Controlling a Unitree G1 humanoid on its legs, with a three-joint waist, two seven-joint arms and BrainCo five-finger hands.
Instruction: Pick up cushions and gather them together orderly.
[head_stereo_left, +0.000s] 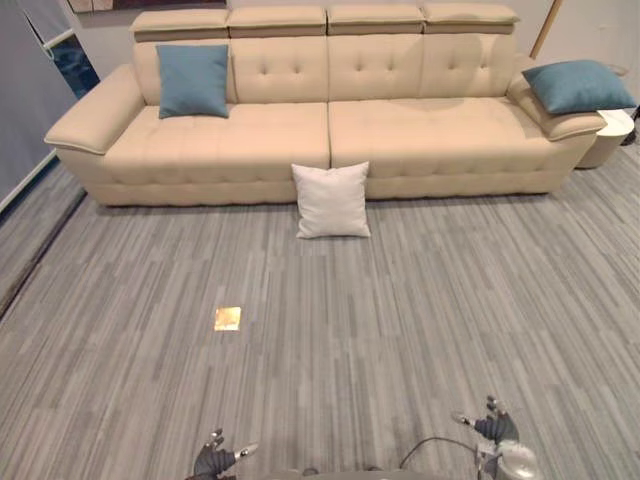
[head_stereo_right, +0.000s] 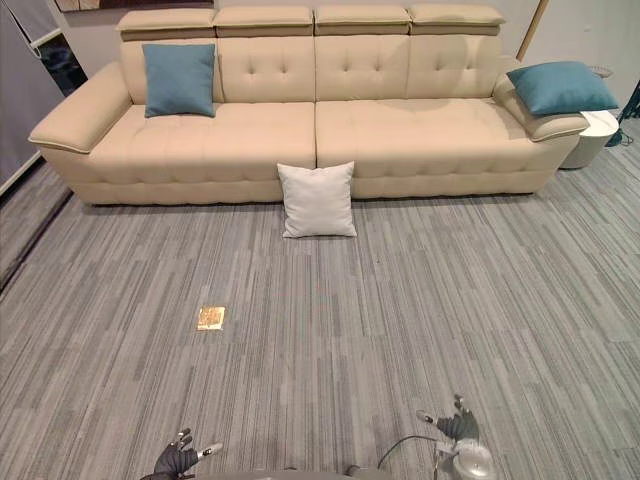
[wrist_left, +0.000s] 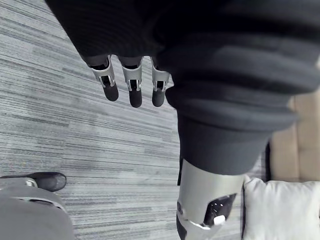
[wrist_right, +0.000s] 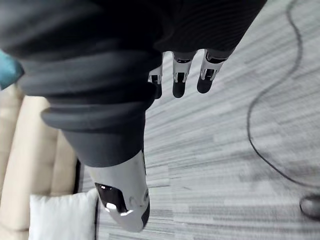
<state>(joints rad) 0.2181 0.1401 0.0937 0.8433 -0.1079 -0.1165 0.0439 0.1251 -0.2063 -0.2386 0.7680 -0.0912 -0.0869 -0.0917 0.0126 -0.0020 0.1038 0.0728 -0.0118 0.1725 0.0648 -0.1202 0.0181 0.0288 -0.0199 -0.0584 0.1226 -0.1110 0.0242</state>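
Note:
A white cushion (head_stereo_left: 332, 200) leans upright on the floor against the front of a long beige sofa (head_stereo_left: 270, 140), at its middle. One blue cushion (head_stereo_left: 193, 80) rests against the sofa's back near its left end. Another blue cushion (head_stereo_left: 577, 86) lies on the right armrest. My left hand (head_stereo_left: 215, 459) hangs low at the near edge, fingers straight and holding nothing. My right hand (head_stereo_left: 494, 428) is also low and near, open and empty. Both are far from the cushions. The white cushion (wrist_left: 282, 210) also shows past my left hand (wrist_left: 131, 82) in its wrist view.
Grey striped carpet (head_stereo_left: 400, 320) stretches between me and the sofa. A small gold square (head_stereo_left: 228, 318) lies on it to the left. A round white side table (head_stereo_left: 612, 135) stands beyond the sofa's right end. A grey wall panel (head_stereo_left: 20, 100) runs along the left.

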